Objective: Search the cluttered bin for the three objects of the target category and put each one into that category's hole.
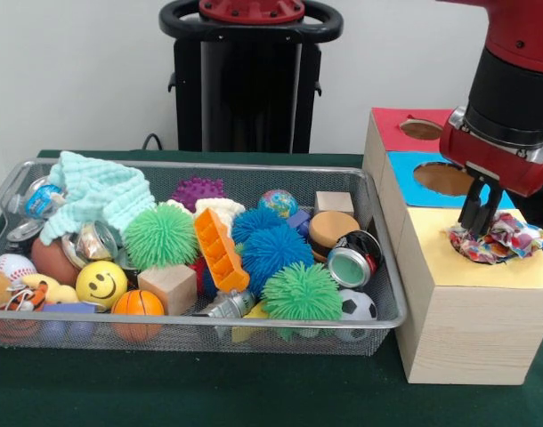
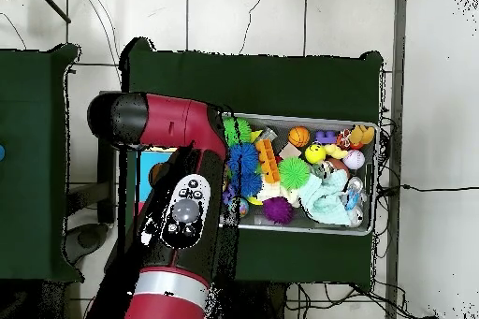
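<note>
My gripper [image 1: 479, 222] stands over the yellow-surrounded hole on the pale wooden box [image 1: 472, 334], at the right of the front view. Its jaws are close together on a spotted cloth [image 1: 507, 240], white with coloured spots, which lies bunched over the hole and hides it. The yellow paper surround [image 1: 485, 271] shows around it. The wire mesh bin [image 1: 209, 165] sits to the left, full of toys; I see no other spotted cloth in it. In the overhead view the arm [image 2: 182, 208] hides the gripper and most of the box; the bin [image 2: 370, 231] is to its right.
The blue-surrounded hole [image 1: 442, 178] and the red-surrounded hole [image 1: 420, 129] lie behind the yellow one. In the bin are a mint-green ribbed cloth [image 1: 93, 191], a cream cloth [image 1: 220, 207], spiky balls, a wooden block [image 1: 172, 286] and small sports balls.
</note>
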Tool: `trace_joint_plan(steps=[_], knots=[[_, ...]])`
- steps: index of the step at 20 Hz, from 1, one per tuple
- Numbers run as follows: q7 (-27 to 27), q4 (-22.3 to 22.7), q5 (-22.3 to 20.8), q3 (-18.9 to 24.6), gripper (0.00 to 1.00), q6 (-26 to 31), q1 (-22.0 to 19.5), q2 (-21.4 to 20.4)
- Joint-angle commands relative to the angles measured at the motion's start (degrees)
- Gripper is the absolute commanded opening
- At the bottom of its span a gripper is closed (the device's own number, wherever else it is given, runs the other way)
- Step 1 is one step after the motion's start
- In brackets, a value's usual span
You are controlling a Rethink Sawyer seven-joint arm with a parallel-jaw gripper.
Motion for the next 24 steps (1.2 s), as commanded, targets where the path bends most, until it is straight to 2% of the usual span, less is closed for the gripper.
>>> trace_joint_plan(steps=[1, 10, 15, 24], knots=[[12.3, 0.5, 1.1, 2.9, 0.00, 0.9, -1.2, 4.5], [11.7, -0.4, -0.1, 2.1, 0.00, -4.7, -1.1, 8.6], [12.3, -0.7, 0.2, 1.5, 0.00, -3.9, -0.5, 8.7], [10.0, 0.1, 0.1, 2.2, 0.00, -5.5, -1.8, 8.7]])
